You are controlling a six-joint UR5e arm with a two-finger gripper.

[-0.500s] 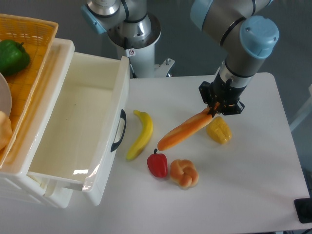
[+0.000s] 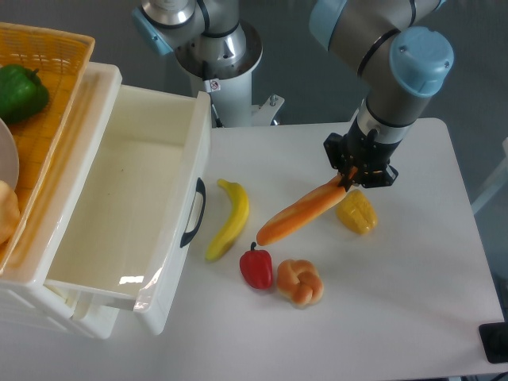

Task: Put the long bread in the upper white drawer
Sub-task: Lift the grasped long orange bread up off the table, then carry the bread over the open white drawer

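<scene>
Fixed camera: gripper (image 2: 347,182) is seen closed on the upper right end of the long bread (image 2: 302,214). No shift is seen against the frame half a second earlier; arm, loaf and everything around it sit in the same places. Read as a pause just after the grasp, lift already begun, with the rest of the transfer still to be done.

The loaf is angled down to the left. Whether its lower tip rests on the bench (image 2: 413,302) or hangs just clear cannot be told. A yellow pepper (image 2: 357,212) lies on the bench, lower than the gripped end. A red pepper (image 2: 255,267) sits just below the lower tip, a knotted bun (image 2: 299,282) next to it, a banana (image 2: 230,218) further left.

The upper white drawer (image 2: 171,143) is pulled open at the left, black handle facing the banana, interior bare as far as can be seen. A yellow basket (image 2: 55,48) with a green pepper (image 2: 21,91) sits behind it.

The grip is near one end, so some droop or swing is judged likely on lifting further.
</scene>
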